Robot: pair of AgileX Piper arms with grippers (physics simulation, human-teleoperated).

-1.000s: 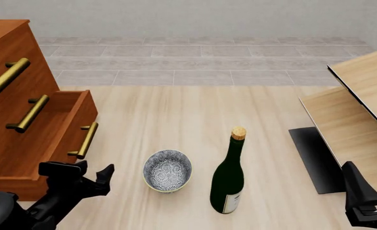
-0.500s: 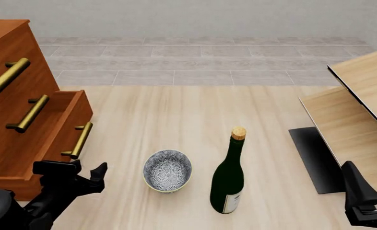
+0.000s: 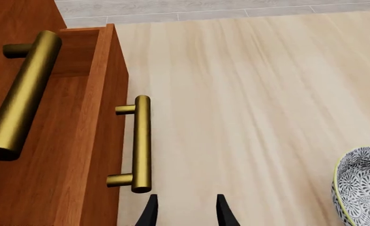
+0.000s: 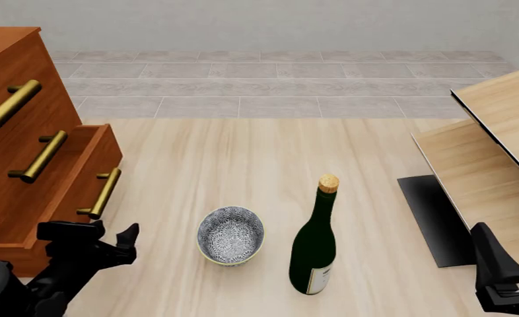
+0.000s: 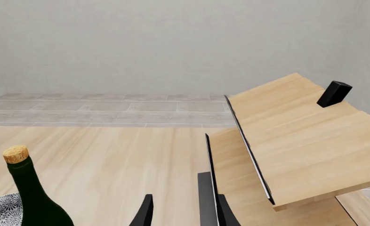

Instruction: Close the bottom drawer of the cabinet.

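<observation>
Brass on reddish wood marks your target: the bottom drawer (image 4: 61, 191) of the cabinet (image 4: 13, 86) stands pulled out at the table's left edge, its handle (image 3: 141, 143) clear of the two upper fronts. Your left gripper (image 3: 183, 213) is against the drawer's front by that handle, fingers a little apart and pinching nothing, pushing the drawer in. You'd do best, I judge, to keep the fingers against the drawer face near the handle and push straight along the drawer's travel — an off-centre shove could skew it or slide off the bar. What I can see of the drawer's inside looks empty; most of it is hidden. The patterned bowl (image 4: 230, 235) nearby holds nothing, and the corked green bottle (image 4: 314, 247) stands upright beside it — both well out of the pushing line. Your right gripper (image 5: 175, 210) rests slightly parted and empty, by the pale wood furniture (image 5: 298, 141)
</observation>
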